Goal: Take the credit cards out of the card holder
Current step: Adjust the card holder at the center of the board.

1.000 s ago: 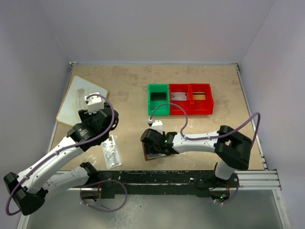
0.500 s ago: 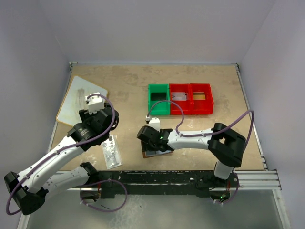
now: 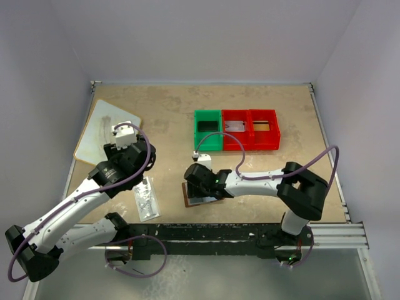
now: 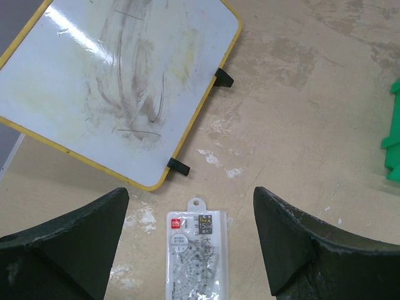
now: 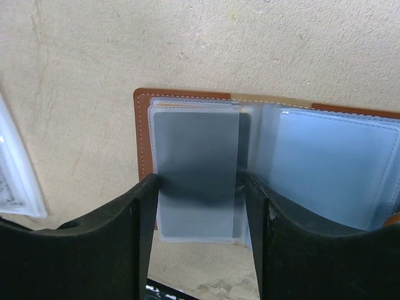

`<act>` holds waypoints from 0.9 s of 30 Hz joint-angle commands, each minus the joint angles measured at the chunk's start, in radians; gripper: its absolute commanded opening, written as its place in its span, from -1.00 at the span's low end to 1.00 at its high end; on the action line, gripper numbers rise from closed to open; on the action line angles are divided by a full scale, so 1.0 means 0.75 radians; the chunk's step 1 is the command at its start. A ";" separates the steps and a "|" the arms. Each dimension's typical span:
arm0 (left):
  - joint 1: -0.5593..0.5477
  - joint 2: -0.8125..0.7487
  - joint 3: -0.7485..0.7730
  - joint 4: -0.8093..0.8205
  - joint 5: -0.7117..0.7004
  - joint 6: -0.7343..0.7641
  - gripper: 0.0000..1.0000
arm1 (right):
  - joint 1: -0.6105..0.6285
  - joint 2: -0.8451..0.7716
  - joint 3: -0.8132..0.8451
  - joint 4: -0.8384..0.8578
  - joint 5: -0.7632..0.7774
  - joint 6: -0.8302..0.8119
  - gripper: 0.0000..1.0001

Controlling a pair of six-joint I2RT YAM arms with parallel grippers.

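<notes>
The card holder [image 3: 195, 195] lies open on the table by the near edge; in the right wrist view I see its brown leather rim [image 5: 140, 125] and its bluish clear pockets. A grey credit card [image 5: 195, 156] sits inside the left pocket leaf. My right gripper [image 5: 200, 178] [image 3: 200, 187] is down over it and open. Its fingers stand along the leaf's two long sides, the left one touching its edge. The golden card does not show. My left gripper [image 4: 190, 194] [image 3: 134, 164] hangs open and empty to the left, above a clear packet [image 4: 197, 250].
A yellow-rimmed whiteboard [image 3: 106, 128] [image 4: 119, 81] lies at the back left. The clear packet [image 3: 145, 200] lies left of the card holder. A green bin [image 3: 207, 130] and two red bins [image 3: 250, 130] stand in a row behind; the red ones hold a grey and a tan flat piece.
My right gripper and the card holder under it have shifted a little left and away from the near edge. The right jaws have narrowed around the pocket leaf. The left arm has not moved.
</notes>
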 commanded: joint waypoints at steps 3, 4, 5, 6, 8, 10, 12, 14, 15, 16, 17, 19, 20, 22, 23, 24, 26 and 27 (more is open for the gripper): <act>0.006 -0.063 -0.004 0.055 0.092 0.005 0.57 | -0.069 -0.080 -0.126 0.194 -0.161 0.002 0.11; 0.005 -0.071 -0.011 0.062 0.127 -0.002 0.57 | -0.081 -0.089 -0.144 0.220 -0.179 0.001 0.11; 0.006 -0.079 -0.017 0.063 0.171 -0.026 0.57 | -0.093 -0.098 -0.159 0.244 -0.196 0.001 0.11; 0.006 -0.087 -0.030 0.072 0.228 -0.053 0.55 | -0.100 -0.104 -0.172 0.269 -0.211 0.002 0.11; 0.005 -0.113 -0.091 0.150 0.429 -0.065 0.51 | -0.112 -0.116 -0.188 0.302 -0.217 0.008 0.11; 0.005 -0.131 -0.180 0.280 0.679 -0.093 0.48 | -0.113 -0.124 -0.205 0.330 -0.211 0.019 0.10; 0.004 -0.129 -0.271 0.399 0.873 -0.128 0.34 | -0.113 -0.127 -0.225 0.351 -0.213 0.023 0.10; 0.003 -0.132 -0.359 0.495 0.997 -0.193 0.23 | -0.113 -0.125 -0.227 0.355 -0.217 0.021 0.10; 0.001 -0.141 -0.402 0.542 1.045 -0.224 0.19 | -0.113 -0.125 -0.227 0.355 -0.217 0.016 0.10; 0.001 -0.157 -0.442 0.586 1.083 -0.258 0.15 | -0.112 -0.126 -0.228 0.356 -0.217 0.013 0.10; -0.001 -0.174 -0.476 0.618 1.108 -0.282 0.12 | -0.111 -0.127 -0.228 0.356 -0.215 0.012 0.10; -0.004 -0.206 -0.546 0.665 1.137 -0.319 0.08 | -0.113 -0.131 -0.230 0.354 -0.209 0.011 0.11; -0.005 -0.218 -0.569 0.677 1.148 -0.336 0.07 | -0.113 -0.132 -0.229 0.355 -0.206 0.011 0.11; -0.006 -0.222 -0.606 0.697 1.153 -0.362 0.07 | -0.113 -0.134 -0.229 0.355 -0.205 0.009 0.11; -0.007 -0.218 -0.617 0.708 1.155 -0.375 0.07 | -0.112 -0.134 -0.229 0.354 -0.206 0.008 0.11; -0.007 -0.213 -0.631 0.732 1.155 -0.388 0.06 | -0.112 -0.133 -0.227 0.356 -0.208 0.006 0.10; -0.009 -0.200 -0.660 0.804 1.153 -0.419 0.06 | -0.113 -0.132 -0.226 0.351 -0.211 0.004 0.10; -0.009 -0.189 -0.674 0.846 1.149 -0.439 0.06 | -0.113 -0.132 -0.227 0.350 -0.213 0.003 0.10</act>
